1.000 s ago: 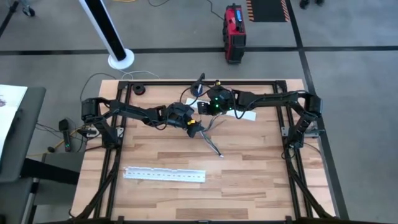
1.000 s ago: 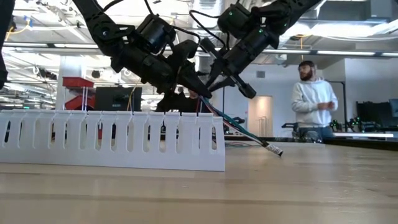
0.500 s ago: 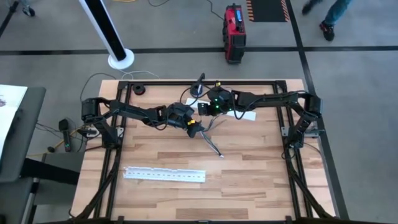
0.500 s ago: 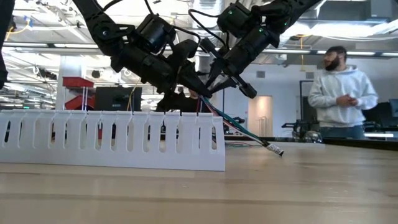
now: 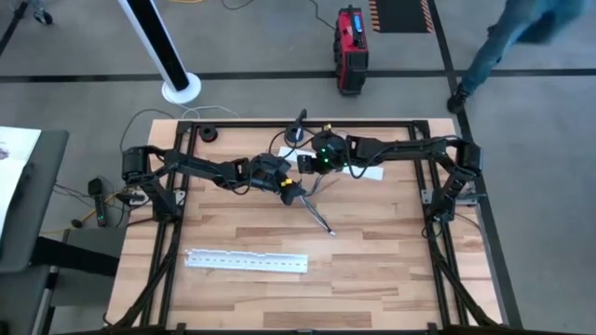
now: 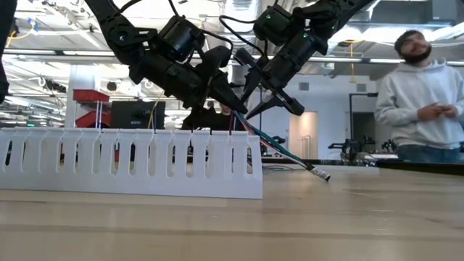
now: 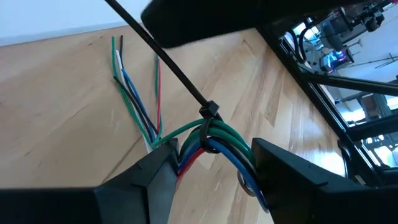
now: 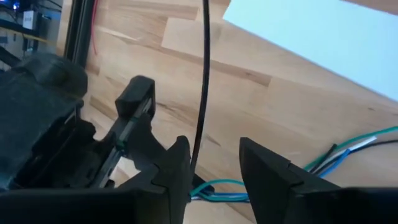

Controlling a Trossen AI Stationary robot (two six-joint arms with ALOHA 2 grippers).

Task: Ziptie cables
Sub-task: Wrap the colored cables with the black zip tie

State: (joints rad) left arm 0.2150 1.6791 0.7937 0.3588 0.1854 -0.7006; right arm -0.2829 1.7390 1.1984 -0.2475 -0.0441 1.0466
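Cables [image 7: 208, 140], one zip-tied bunch, pinched by left hand [image 7: 211, 171]; right hand [image 8: 214, 162] spread.

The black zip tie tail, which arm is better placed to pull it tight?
Probably the right: its open end effector straddles the thin black zip tie tail. The left end effector is shut on the bundle of coloured thin cables, holding it steady.
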